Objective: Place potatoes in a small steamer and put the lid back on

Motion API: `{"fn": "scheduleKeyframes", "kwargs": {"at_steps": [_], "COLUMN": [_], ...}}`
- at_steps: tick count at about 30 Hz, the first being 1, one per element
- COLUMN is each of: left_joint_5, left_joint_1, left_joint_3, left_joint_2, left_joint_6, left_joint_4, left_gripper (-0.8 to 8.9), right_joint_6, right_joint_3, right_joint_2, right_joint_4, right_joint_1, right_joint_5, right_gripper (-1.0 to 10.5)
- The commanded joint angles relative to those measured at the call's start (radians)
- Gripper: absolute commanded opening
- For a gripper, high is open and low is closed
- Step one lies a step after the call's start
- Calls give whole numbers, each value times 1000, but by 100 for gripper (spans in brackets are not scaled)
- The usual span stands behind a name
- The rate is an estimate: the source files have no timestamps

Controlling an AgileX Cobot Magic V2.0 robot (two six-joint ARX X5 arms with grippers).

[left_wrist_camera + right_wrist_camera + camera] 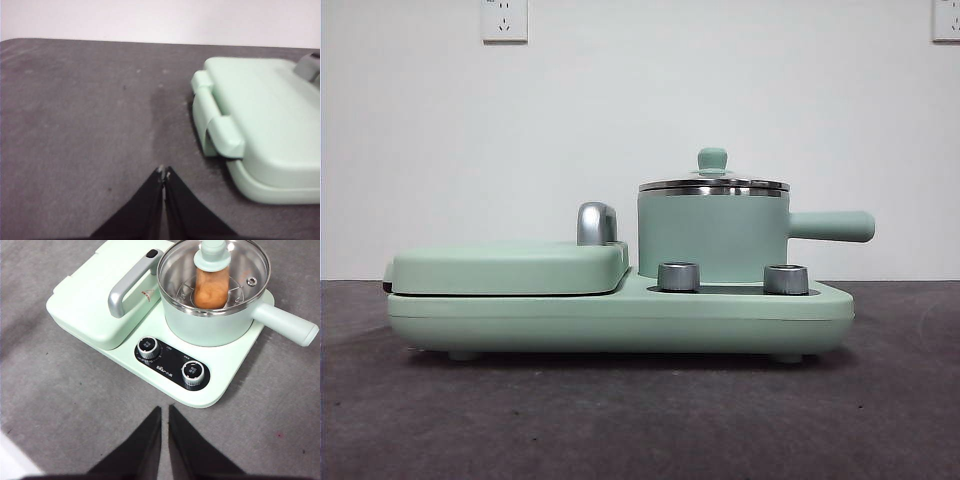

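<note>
Mint-green appliance base: sits on the dark table; flat griddle cover with chrome handle closed on one side, two control knobs along the near edge.
Small steamer: upright on the base beside the griddle cover, side handle pointing away from the cover.
Lid: seated level on the steamer's steel rim, knob upright.
Potatoes: one orange-brown lump visible through the glass, resting on the rack inside the steamer.
Task status: judged complete; potato in, lid on.
Left gripper: jaws pressed together, empty, above bare table near the griddle end.
Right gripper: jaws almost together, a thin gap between them, empty, clear of the base on the knob side.
Risk: any further approach by the right gripper could strike the side handle or the knob, shifting the lid off the rim.
</note>
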Motion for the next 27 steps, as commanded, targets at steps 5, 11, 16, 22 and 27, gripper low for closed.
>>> {"fn": "scheduleKeyframes", "kwargs": {"at_steps": [5, 11, 16, 22, 27], "left_joint_5": [-3, -3, -3, -3, -3], "left_joint_1": [19, 18, 18, 18, 18], "left_joint_3": [-132, -149, -149, -149, -149], "left_joint_2": [-92, -91, -91, -91, -91], "left_joint_6": [8, 9, 9, 9, 9], "left_joint_4": [61, 132, 135, 136, 135], "left_gripper": [6, 6, 6, 6, 6], "right_joint_6": [5, 5, 5, 3, -65], "right_joint_3": [4, 5, 5, 5, -11], "right_joint_2": [3, 3, 2, 2, -13], "right_joint_4": [11, 17, 17, 18, 78], "right_joint_1": [5, 5, 5, 5, -11], "right_joint_5": [-1, -1, -1, 1, 74], "right_gripper": [21, 21, 21, 20, 19]}}
